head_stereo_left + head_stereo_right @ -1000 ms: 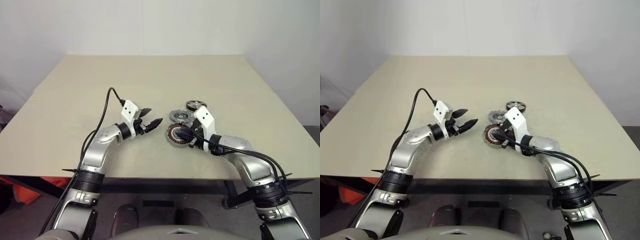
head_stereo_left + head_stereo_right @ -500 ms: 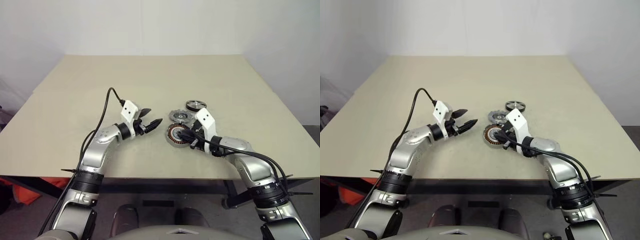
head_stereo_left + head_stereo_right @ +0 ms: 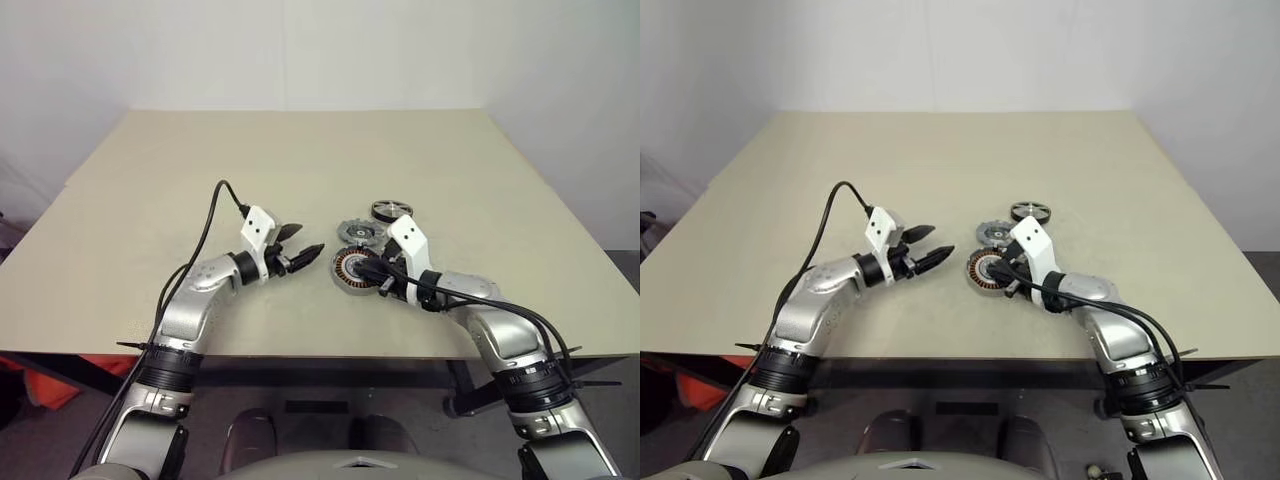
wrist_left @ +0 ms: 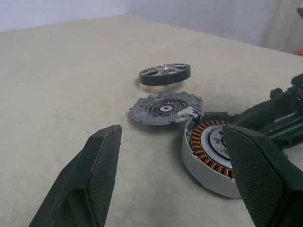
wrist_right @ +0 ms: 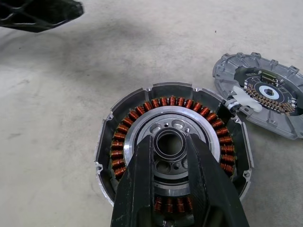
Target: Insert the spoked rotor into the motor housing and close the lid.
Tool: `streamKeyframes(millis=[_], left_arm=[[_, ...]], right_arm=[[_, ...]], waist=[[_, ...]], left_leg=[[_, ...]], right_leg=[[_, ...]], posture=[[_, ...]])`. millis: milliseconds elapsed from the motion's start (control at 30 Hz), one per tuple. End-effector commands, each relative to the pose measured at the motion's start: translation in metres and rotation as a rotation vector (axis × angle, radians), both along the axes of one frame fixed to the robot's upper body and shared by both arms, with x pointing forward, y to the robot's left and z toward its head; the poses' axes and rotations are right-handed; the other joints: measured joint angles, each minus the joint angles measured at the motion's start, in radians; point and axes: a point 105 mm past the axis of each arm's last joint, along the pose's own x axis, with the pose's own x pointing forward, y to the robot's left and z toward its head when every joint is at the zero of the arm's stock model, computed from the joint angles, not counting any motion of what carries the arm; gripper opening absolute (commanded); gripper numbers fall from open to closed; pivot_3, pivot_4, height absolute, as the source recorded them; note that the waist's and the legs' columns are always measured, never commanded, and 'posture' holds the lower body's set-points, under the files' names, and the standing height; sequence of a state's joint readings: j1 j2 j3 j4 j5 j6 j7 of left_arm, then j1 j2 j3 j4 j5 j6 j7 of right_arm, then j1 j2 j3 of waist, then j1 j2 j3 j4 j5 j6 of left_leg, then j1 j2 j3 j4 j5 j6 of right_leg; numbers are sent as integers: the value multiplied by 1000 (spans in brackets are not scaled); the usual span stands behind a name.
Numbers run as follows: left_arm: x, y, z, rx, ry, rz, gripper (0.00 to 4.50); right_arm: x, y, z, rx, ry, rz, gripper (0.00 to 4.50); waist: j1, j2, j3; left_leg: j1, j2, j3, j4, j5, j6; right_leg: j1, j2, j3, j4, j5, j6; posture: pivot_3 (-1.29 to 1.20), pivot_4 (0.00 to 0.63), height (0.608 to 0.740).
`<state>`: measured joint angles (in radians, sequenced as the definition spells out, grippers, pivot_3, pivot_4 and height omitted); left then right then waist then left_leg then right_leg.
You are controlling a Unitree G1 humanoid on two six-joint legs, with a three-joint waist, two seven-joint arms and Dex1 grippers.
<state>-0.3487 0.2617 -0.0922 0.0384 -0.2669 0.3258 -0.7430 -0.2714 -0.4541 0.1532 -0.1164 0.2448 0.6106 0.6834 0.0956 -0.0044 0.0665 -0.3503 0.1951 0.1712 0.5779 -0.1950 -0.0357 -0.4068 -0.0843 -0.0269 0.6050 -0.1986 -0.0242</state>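
— Moved anything this past second?
— Nothing. Kept the left gripper (image 3: 308, 240) spread wide beside the motor housing (image 5: 118, 142). Kept the right gripper (image 5: 168, 142) nearly pressed together, apparently pinching its steel hub and tilting it. No insertion begun.
— And the rest?
— Left the spoked rotor (image 4: 164, 74), shiny and open, farthest back. Left the lid (image 4: 165, 108), dull ribbed grey, just beside the copper-wound housing.

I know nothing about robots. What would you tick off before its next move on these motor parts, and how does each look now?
1. Housing open, windings up: ok.
2. Rotor free on the table, apart from the lid: ok.
3. Left claw open, holding nothing: ok.
4. Right claw at the housing's centre, fingers nearly together: ok.
5. Right claw gripping the housing: cannot tell.
6. Rotor in the housing: not ok.
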Motion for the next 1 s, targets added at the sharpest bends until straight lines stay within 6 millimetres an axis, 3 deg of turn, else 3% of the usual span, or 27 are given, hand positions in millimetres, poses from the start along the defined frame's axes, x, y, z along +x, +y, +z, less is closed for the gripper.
streamKeyframes(millis=[33, 367, 500, 967, 1000], left_arm=[[-6, -3, 10, 12, -35, -51, 3590], [-13, 8, 0, 111, -28, -111, 3590], [-14, 8, -1, 123, -28, -124, 3590], [-20, 5, -6, 149, -16, -168, 3590], [-20, 5, -6, 149, -16, -168, 3590]], right_arm=[[5, 5, 11, 8, -45, 20, 639], [3, 8, 10, 20, -31, 29, 639], [5, 7, 13, 0, -74, 22, 1935], [14, 6, 34, 51, -135, 8, 1935], [15, 6, 34, 54, -134, 4, 1772]], waist=[[0, 0, 0], [-1, 0, 0], [-1, 0, 0], [-1, 0, 0], [-1, 0, 0]], left_leg=[[0, 0, 0, 0, 0, 0], [1, 0, 0, 0, 0, -1], [1, 0, 0, 0, 0, -1], [1, 0, 0, 0, 0, -1], [1, 0, 0, 0, 0, -1]], right_leg=[[0, 0, 0, 0, 0, 0], [0, 0, 0, 1, 0, 0], [0, 0, 0, 1, 1, -1], [0, 0, 0, 1, 1, -2], [0, 0, 0, 1, 1, -2]], posture=[[0, 0, 740], [0, 0, 740], [0, 0, 740], [0, 0, 740], [0, 0, 740]])
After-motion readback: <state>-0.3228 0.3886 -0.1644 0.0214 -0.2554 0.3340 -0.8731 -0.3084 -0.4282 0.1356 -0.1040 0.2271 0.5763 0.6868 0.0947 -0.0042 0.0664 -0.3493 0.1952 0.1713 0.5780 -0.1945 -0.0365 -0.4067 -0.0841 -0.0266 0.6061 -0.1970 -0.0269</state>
